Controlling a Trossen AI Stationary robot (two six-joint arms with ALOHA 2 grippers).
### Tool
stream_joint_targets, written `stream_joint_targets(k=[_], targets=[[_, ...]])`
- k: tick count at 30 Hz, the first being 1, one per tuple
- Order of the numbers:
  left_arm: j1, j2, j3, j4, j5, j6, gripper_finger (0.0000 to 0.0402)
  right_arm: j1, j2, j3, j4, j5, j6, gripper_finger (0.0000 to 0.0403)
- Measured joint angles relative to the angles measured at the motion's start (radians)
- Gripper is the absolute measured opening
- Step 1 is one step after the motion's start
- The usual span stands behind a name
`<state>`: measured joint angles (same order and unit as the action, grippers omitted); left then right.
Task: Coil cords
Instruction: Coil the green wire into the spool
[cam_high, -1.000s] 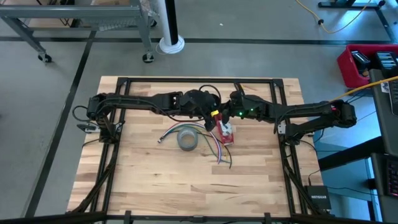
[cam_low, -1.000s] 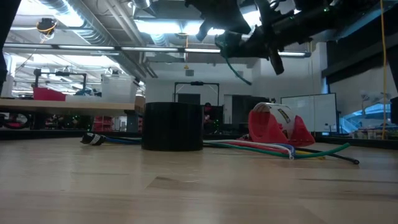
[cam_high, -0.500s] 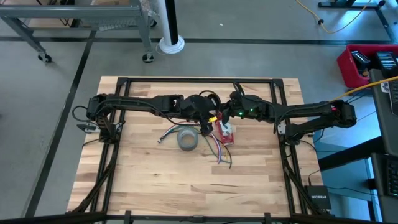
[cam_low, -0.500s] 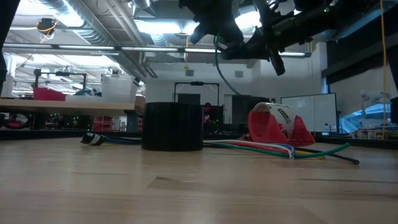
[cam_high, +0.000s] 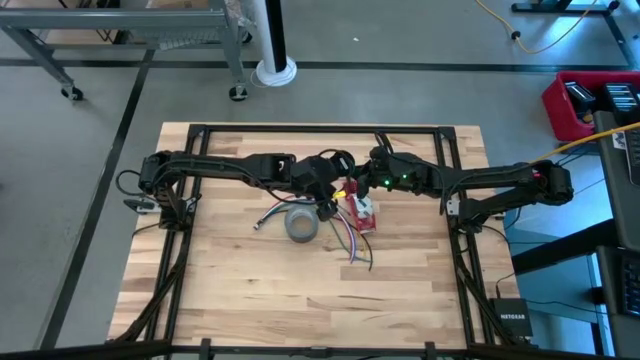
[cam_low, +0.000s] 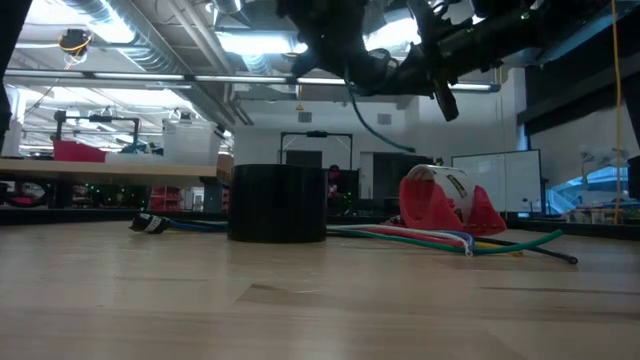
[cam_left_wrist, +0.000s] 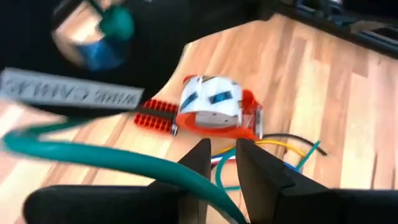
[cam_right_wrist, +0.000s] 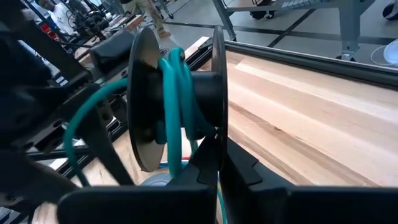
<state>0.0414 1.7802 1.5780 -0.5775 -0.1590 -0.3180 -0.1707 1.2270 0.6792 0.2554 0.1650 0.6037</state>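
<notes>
Drifting back toward the table's left edge since a second ago, the left gripper (cam_high: 327, 207) has its fingers slightly parted around the green cord (cam_left_wrist: 124, 163). Beside it, mid-table above the wood, the right gripper (cam_high: 347, 188) clamps shut on the cord's black spool (cam_right_wrist: 177, 99).

Grey tape roll (cam_high: 302, 224) is seen standing on wooden table (cam_high: 230, 290), approx. mid-table; in low view it shows as dark cylinder (cam_low: 277, 203). Just right of it a red tape dispenser w/ white roll (cam_high: 361, 212) is set. Coloured wires (cam_high: 345, 240) are spread on the boards betw. roll and dispenser, running toward near side. Red bin (cam_high: 572, 106) is seen on floor, far right. White post base (cam_high: 274, 71) is seen beyond far edge.
</notes>
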Motion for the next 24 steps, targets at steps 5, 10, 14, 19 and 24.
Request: stream_joint_targets(k=[5,10,14,19,24], targets=[[0.000,0.000,0.000,-0.058,-0.003,-0.021,0.0052,0.000,0.000,0.000,-0.001,0.001,-0.006,0.0003],[-0.001,0.000,0.000,-0.113,-0.003,-0.023,0.0034,0.000,0.000,0.000,-0.005,0.002,-0.006,0.0003],[0.000,0.000,0.000,-0.180,-0.004,-0.027,0.0029,0.000,0.000,0.000,-0.006,0.002,-0.006,0.0003],[-0.002,0.000,0.000,-0.275,-0.004,-0.052,0.0027,0.000,0.000,0.000,-0.021,0.002,-0.007,0.0003],[-0.002,0.000,0.000,-0.296,-0.004,-0.056,0.0027,0.000,0.000,0.000,-0.023,0.003,-0.007,0.0003]])
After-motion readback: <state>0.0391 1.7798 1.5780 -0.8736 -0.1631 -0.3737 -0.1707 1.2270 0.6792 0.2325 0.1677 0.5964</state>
